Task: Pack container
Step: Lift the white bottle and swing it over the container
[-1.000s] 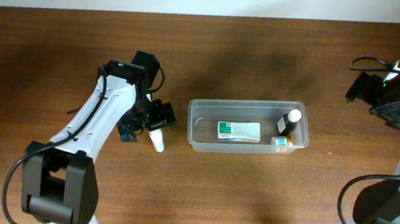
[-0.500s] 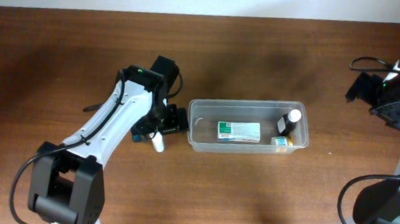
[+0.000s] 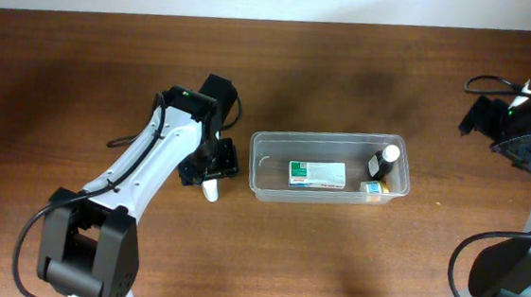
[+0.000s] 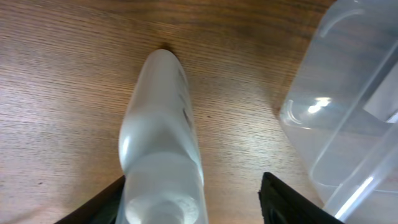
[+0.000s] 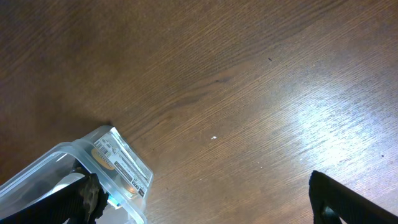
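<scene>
The container (image 3: 329,136) is a clear tub at the table's middle; its corner also shows in the left wrist view (image 4: 348,106) and the right wrist view (image 5: 74,163). A white bottle (image 3: 210,191) lies on the wood just left of it. My left gripper (image 3: 209,168) is down over this bottle (image 4: 158,143). The bottle lies between the jaws, against the left finger (image 4: 102,205), with a gap to the right one, so the left gripper (image 4: 193,208) is open. My right gripper (image 3: 518,140) hangs open at the far right with nothing in it; the right gripper (image 5: 211,205) is over bare wood.
Inside the container lie a white-and-green box (image 3: 317,174) and, at its right end, a small dark bottle with a white cap (image 3: 384,162) above another small item. Bare wood table (image 3: 333,258) surrounds the tub.
The left arm moved right toward the container, then its jaws narrowed around the white bottle. The right arm has not moved.
</scene>
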